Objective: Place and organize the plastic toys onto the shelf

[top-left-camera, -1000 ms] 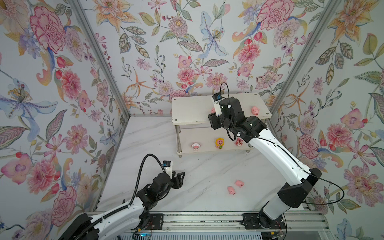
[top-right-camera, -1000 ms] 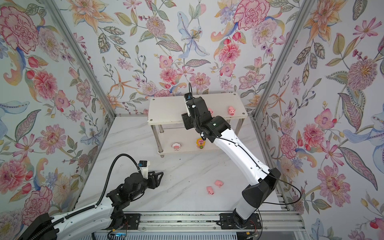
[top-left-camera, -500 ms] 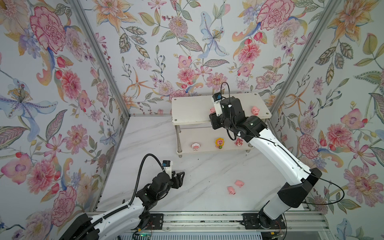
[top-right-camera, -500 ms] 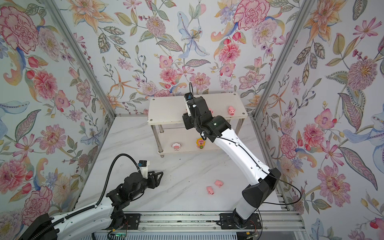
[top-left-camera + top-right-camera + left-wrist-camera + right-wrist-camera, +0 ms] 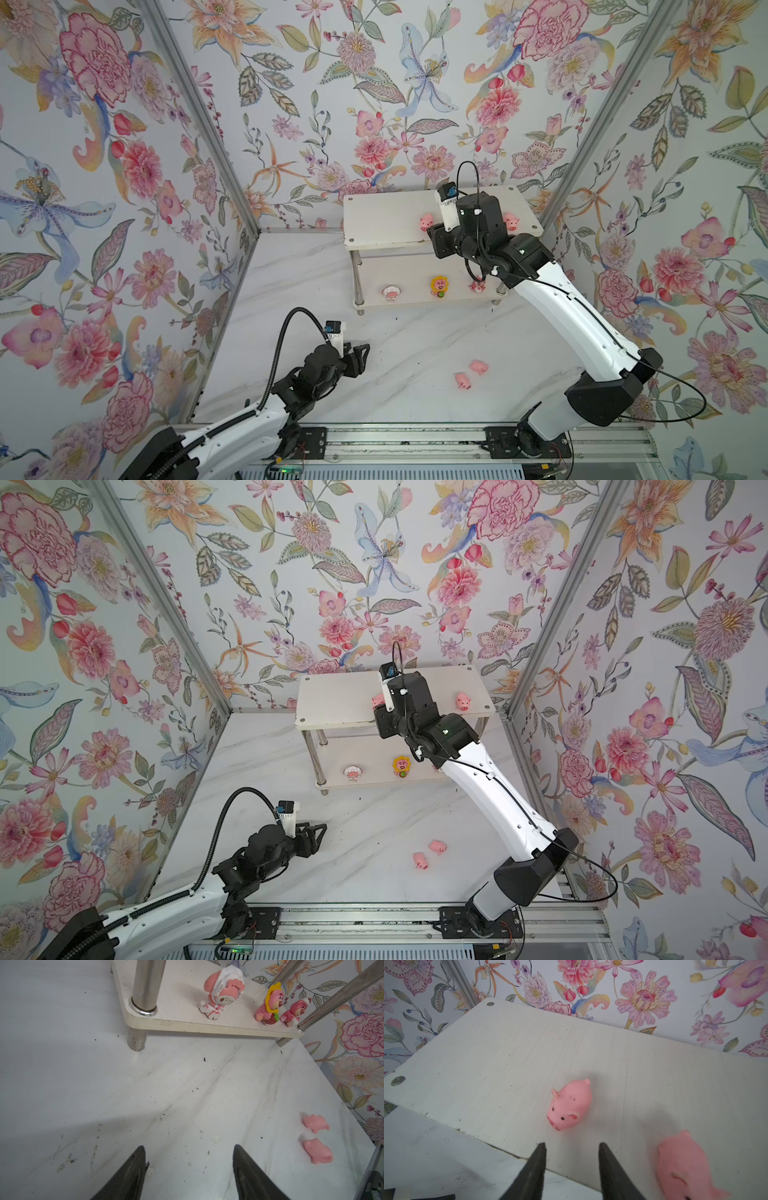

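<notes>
The right pincer hangs open and empty over the front edge of the shelf's top board. An upright pig sits just ahead of its tips, with a blurred pig beside it. The white-pink figurine, sunflower figurine and bear line the lower board. Two loose pigs lie on the tabletop, apart from the open, empty left pincer.
</notes>
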Controlling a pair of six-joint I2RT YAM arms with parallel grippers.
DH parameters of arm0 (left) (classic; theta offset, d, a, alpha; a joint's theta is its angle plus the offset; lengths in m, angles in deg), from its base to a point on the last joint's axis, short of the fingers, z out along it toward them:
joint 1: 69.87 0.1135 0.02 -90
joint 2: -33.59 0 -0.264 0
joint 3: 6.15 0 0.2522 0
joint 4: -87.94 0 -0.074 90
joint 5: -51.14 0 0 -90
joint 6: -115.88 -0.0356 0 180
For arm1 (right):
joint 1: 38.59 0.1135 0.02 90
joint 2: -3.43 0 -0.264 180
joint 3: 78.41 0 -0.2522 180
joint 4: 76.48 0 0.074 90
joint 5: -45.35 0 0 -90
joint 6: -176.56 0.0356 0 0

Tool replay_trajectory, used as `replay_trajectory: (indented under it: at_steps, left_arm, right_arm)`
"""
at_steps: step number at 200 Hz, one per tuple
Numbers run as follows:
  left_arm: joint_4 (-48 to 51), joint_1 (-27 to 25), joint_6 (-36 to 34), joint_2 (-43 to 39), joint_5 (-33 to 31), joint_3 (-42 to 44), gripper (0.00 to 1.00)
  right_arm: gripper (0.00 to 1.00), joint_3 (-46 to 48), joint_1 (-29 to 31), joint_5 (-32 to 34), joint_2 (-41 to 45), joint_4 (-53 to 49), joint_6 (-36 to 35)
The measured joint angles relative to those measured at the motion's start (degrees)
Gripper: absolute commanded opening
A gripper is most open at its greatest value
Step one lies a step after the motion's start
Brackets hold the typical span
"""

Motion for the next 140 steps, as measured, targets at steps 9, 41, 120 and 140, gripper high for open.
replay_trajectory:
  at_steps: [9, 41, 120, 140]
  left_arm:
    - [0.0, 0.0, 0.0, 0.0, 0.0, 0.0, 0.68]
    - [0.0, 0.0, 0.0, 0.0, 0.0, 0.0, 0.69]
    - [0.1, 0.8, 0.0, -1.0, 0.0, 0.1, 0.70]
    - [0.2, 1.1, 0.0, -1.0, 0.0, 0.2, 0.70]
  right_arm:
    - [0.63, 0.0, -0.5, -0.9, -0.1, 0.0, 0.5]
    - [0.66, -1.3, -0.9, -3.5, -1.9, 0.0, 0.8]
    - [0.56, -8.1, -4.0, -7.9, -10.0, 0.6, 1.3]
    - [0.49, -9.5, -4.3, -8.8, -11.3, 0.8, 1.7]
